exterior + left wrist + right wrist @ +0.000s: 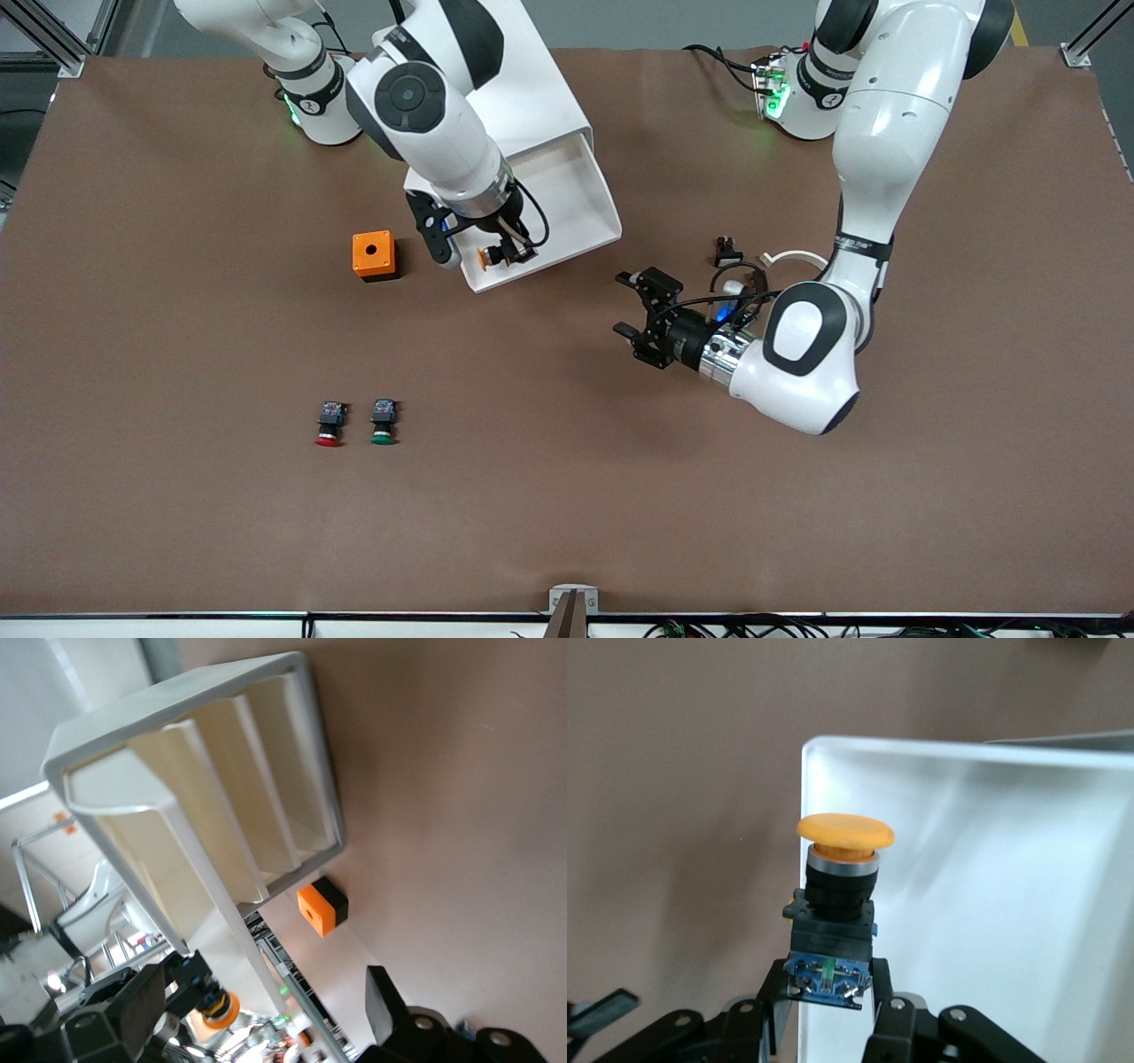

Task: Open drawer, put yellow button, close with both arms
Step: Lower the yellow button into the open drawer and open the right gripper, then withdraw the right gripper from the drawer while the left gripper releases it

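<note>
No readable brand or label anywhere; the left arm [873,142] has small print on a wrist band, too small to read

The right gripper [505,252] pinches the yellow button [488,257] by its blue and black body, fingers [890,1005] closed on the base. In the right wrist view the button's long axis runs straight out from the fingers, yellow cap [845,832] at the end away from them. The button hangs over the front corner of the pulled-out drawer [576,199], right at the rim toward the right arm's end of the table; the front view shows it just inside the rim

The drawer is the top one of the white cabinet [532,80], slid out toward the front camera

The left gripper [631,306] hovers over bare table beside the drawer, toward the left arm's end, fingers spread apart and holding nothing

Brown matte table [797,496]. An orange cube [373,255] with a hole sits beside the drawer front toward the right arm's end. A red-capped switch [330,423] and a green-capped switch [384,421] stand side by side nearer the front camera. Aluminium frame posts at the table corners, grey floor past the edge
</note>
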`<state>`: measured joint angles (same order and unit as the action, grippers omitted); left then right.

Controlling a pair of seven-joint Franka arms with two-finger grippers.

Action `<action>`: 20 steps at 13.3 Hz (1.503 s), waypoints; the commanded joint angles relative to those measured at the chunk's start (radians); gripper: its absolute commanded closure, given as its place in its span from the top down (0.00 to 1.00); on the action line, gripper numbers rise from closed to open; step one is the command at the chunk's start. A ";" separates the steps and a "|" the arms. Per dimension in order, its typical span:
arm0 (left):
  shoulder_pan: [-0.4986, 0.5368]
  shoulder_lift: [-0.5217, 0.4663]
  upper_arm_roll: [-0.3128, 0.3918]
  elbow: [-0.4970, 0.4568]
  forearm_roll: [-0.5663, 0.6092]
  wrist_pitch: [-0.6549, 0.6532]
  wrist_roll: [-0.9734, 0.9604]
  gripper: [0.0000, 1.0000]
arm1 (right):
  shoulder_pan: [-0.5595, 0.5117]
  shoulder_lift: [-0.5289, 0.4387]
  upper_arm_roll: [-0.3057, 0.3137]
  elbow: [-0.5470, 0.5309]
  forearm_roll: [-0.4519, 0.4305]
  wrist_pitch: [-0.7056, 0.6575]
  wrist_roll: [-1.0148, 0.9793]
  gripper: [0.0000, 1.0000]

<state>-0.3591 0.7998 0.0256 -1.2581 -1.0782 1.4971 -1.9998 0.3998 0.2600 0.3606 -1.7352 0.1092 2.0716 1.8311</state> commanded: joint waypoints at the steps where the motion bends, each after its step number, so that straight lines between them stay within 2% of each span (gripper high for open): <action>1: -0.009 -0.031 0.040 0.000 0.023 -0.008 0.222 0.99 | 0.045 -0.011 -0.005 -0.053 -0.058 0.083 0.106 0.05; 3: -0.003 -0.036 0.042 0.000 0.069 -0.008 0.375 0.99 | 0.059 -0.002 -0.005 -0.067 -0.100 0.114 0.149 0.18; 4: -0.014 -0.036 0.042 0.000 0.113 -0.006 0.445 0.99 | 0.065 0.002 -0.005 -0.066 -0.109 0.116 0.164 0.29; 6: -0.017 -0.037 0.040 0.000 0.181 0.000 0.582 0.99 | 0.064 0.004 -0.005 -0.060 -0.118 0.117 0.168 0.54; 8: -0.011 -0.037 0.039 0.000 0.185 0.006 0.695 0.99 | 0.048 0.004 -0.005 -0.023 -0.117 0.107 0.154 0.87; 9: -0.008 -0.037 0.042 0.000 0.193 0.006 0.732 0.99 | 0.031 0.002 -0.005 -0.006 -0.118 0.102 0.154 1.00; 11: -0.018 -0.039 0.040 0.002 0.234 0.015 0.803 0.99 | 0.002 0.001 -0.003 0.051 -0.118 0.041 0.087 1.00; 13: -0.021 -0.045 0.036 0.002 0.265 0.017 0.869 0.99 | -0.071 0.001 0.000 0.127 -0.106 -0.057 -0.026 1.00; 14: -0.035 -0.050 0.037 0.006 0.296 0.018 0.909 0.99 | -0.120 0.001 0.014 0.178 -0.106 -0.135 -0.143 1.00; 17: -0.104 -0.082 0.036 0.011 0.466 0.090 0.986 0.99 | -0.270 -0.001 0.031 0.281 -0.103 -0.344 -0.706 1.00; 20: -0.182 -0.096 0.036 0.011 0.565 0.195 0.984 0.99 | -0.442 -0.004 0.021 0.315 -0.063 -0.438 -0.997 1.00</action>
<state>-0.4915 0.7271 0.0539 -1.2346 -0.5795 1.6357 -1.0354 0.0604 0.2574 0.3592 -1.4352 0.0221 1.6760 1.0120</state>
